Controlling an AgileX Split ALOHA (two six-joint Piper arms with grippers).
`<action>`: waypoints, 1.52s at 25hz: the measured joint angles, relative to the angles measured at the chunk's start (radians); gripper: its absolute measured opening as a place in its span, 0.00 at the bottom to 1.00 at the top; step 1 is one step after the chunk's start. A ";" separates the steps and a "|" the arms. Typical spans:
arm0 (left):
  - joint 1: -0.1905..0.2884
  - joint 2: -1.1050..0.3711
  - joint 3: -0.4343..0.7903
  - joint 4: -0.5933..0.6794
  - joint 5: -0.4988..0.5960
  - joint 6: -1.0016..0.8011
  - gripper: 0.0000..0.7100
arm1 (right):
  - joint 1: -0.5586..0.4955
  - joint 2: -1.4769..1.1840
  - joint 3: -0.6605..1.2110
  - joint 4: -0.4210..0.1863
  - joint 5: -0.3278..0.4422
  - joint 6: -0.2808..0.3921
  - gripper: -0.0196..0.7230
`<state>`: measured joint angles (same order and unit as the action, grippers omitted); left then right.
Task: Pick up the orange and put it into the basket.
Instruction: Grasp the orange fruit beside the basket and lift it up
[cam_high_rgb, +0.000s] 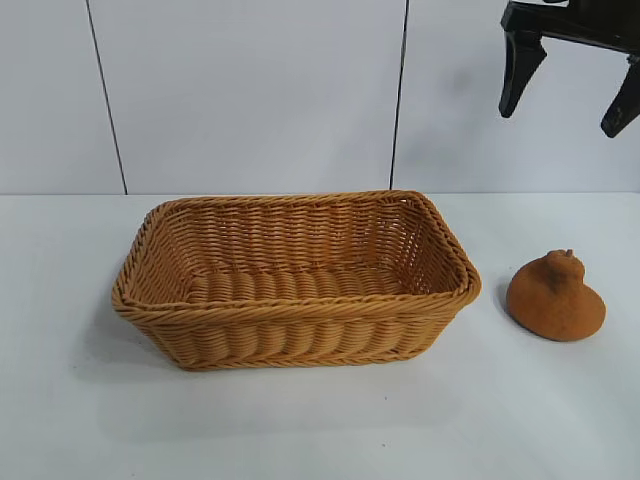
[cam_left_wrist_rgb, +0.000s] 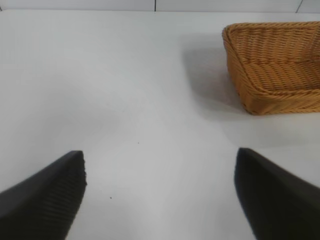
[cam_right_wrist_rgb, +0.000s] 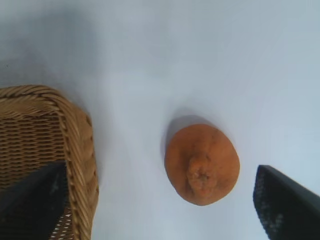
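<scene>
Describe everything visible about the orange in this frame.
The dull brownish-orange, rough-skinned fruit is a squat dome with a knob on top, sitting upright on the white table. It lies just to the right of the tan woven wicker basket, apart from it. Nothing touches it. The right arm's black end effector hangs open above it, one finger on each side in the wrist view.

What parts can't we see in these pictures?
- Right gripper: exterior view's top edge cuts off everything above its open fingers.
- Left gripper: absent from the exterior view; its wrist view shows only fingertips.
- Basket: far end cut off in both wrist views.
- Orange: underside hidden against the table.
</scene>
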<state>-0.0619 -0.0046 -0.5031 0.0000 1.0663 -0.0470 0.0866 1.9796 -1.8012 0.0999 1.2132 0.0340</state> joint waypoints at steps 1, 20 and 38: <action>0.000 0.000 0.000 0.000 0.000 0.000 0.82 | 0.000 0.000 0.013 -0.001 0.000 -0.001 0.96; 0.000 0.000 0.000 0.000 -0.001 0.000 0.82 | -0.001 0.063 0.465 -0.042 -0.440 -0.017 0.96; 0.000 0.000 0.000 0.005 -0.001 0.000 0.82 | -0.001 0.122 0.282 -0.040 -0.235 -0.020 0.14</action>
<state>-0.0619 -0.0046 -0.5031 0.0053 1.0655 -0.0470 0.0858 2.1020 -1.5196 0.0595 0.9778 0.0142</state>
